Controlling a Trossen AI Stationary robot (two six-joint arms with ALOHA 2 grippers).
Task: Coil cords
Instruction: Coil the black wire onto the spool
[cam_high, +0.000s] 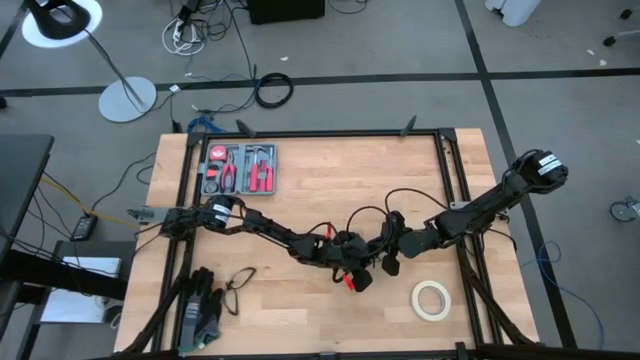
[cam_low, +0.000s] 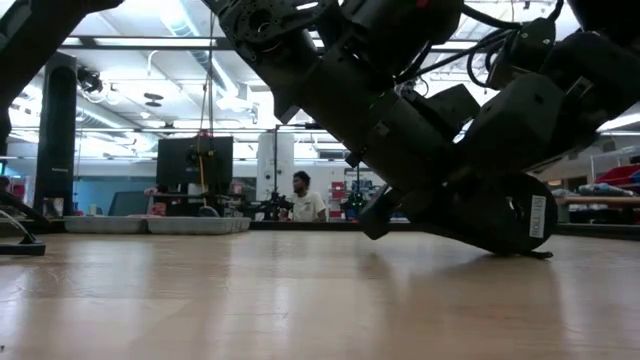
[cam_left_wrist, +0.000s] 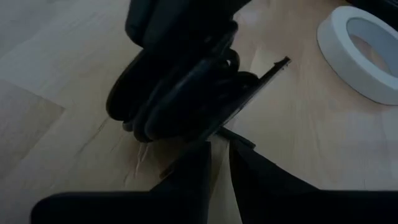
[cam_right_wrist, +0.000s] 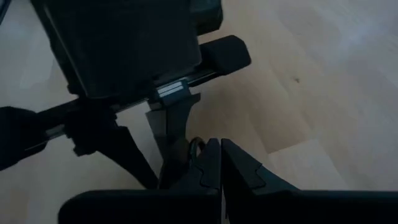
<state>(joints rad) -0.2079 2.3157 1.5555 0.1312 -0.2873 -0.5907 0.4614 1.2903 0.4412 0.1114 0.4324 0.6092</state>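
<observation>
My right gripper shows in the left wrist view as a black bulky shape (cam_left_wrist: 180, 93), and the arms' own cables arc above the grippers in the high view (cam_high: 372, 213). In the low view a black rounded part of my arm with a white label (cam_low: 520, 215) is low over the table. My left gripper (cam_left_wrist: 221, 152) is slightly open, with its tips just short of the right gripper. My right gripper (cam_right_wrist: 219, 163) is shut where both arms meet at the table's middle (cam_high: 365, 262), and a small loop of cord (cam_right_wrist: 196, 145) lies at its tips. My left gripper has its slightly open fingertips (cam_left_wrist: 205, 152) at the near side of the right gripper, low over the table. I cannot tell whether they touch it. My right gripper is shut on a thin bit of the cord (cam_right_wrist: 196, 145) at its fingertips, low over the table. The left arm's gripper in front hides the rest of the contact.
A cream-white tape roll (cam_high: 431, 299) lies near the front right, close to the grippers; it also shows in the left wrist view (cam_left_wrist: 364, 53). A tool tray (cam_high: 240, 168) sits at the far left. Black gloves and a pair of glasses lie at the front left.
</observation>
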